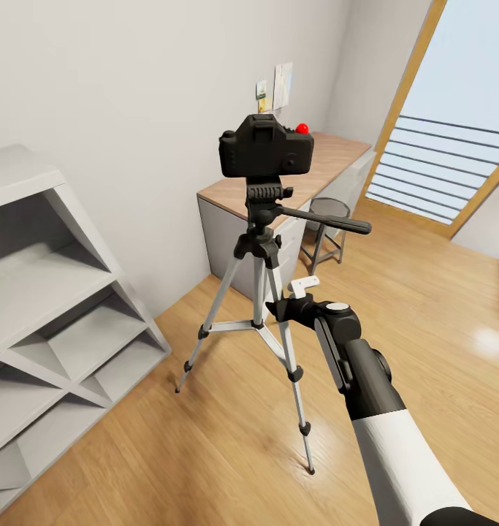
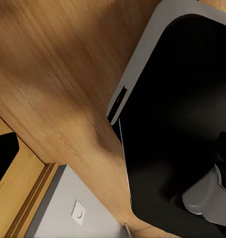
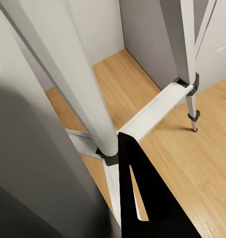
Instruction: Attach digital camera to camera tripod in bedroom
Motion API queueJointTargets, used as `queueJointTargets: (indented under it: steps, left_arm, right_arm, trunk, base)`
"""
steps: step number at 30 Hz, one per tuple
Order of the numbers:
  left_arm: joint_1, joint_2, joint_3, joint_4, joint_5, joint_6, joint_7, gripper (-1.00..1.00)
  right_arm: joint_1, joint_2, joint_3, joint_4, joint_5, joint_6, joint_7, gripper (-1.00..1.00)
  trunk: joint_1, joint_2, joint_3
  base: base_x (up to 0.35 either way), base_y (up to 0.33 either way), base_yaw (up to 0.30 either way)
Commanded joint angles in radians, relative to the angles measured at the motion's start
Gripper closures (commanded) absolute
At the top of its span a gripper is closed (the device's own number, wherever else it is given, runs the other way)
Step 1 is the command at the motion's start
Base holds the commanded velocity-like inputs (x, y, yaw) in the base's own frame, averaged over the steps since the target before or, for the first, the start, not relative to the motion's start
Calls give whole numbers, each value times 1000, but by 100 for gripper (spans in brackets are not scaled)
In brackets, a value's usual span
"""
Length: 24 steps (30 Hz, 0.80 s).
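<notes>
The black digital camera [image 1: 266,150], with its red dot on top, sits on the head of the camera tripod [image 1: 264,248]. The tripod stands upright on the wood floor, its pan handle pointing right. My right gripper [image 1: 277,308] is low down, close against the tripod's near silver leg and well below the camera. In the right wrist view one black finger [image 3: 147,198] shows beside that silver leg [image 3: 78,84] and a cross brace [image 3: 152,111], with nothing held. The other finger is hidden behind a blurred grey shape.
White cube shelving [image 1: 52,307] stands at the left. A wood-topped grey desk [image 1: 329,157] and a small dark stool [image 1: 328,234] are behind the tripod, with a tall window [image 1: 454,131] at the right. The left wrist view looks down at wood floor and my black base [image 2: 182,99].
</notes>
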Motion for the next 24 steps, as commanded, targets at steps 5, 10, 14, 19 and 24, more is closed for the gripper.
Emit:
queueJointTargets:
  steps: [5, 10, 14, 19, 24]
  left_arm:
    - [1, -4, 9, 0, 6, 5, 3, -100]
    - [9, -8, 9, 0, 6, 5, 18, -100]
    - [14, -15, 9, 0, 6, 4, 22, -100]
    - [17, -17, 9, 0, 6, 4, 23, -100]
    - [18, -18, 9, 0, 6, 4, 24, -100]
  right_arm:
    - [0, -1, 0, 60, 13, 18, 12, -100]
    - [0, -2, 0, 74, 13, 17, 13, -100]
    - [0, -2, 0, 80, 13, 17, 13, -100]
    - [0, -2, 0, 83, 13, 17, 13, -100]
    - [0, -2, -1, 83, 13, 17, 13, -100]
  trunk:
    - [1, -1, -2]
    - [1, -1, -2]
    - [1, -1, -2]
    - [1, -1, -2]
    - [1, -1, -2]
  base:
    - [0, 0, 0]
    - [0, 0, 0]
    - [0, 0, 0]
    - [0, 0, 0]
    - [-8, 0, 0]
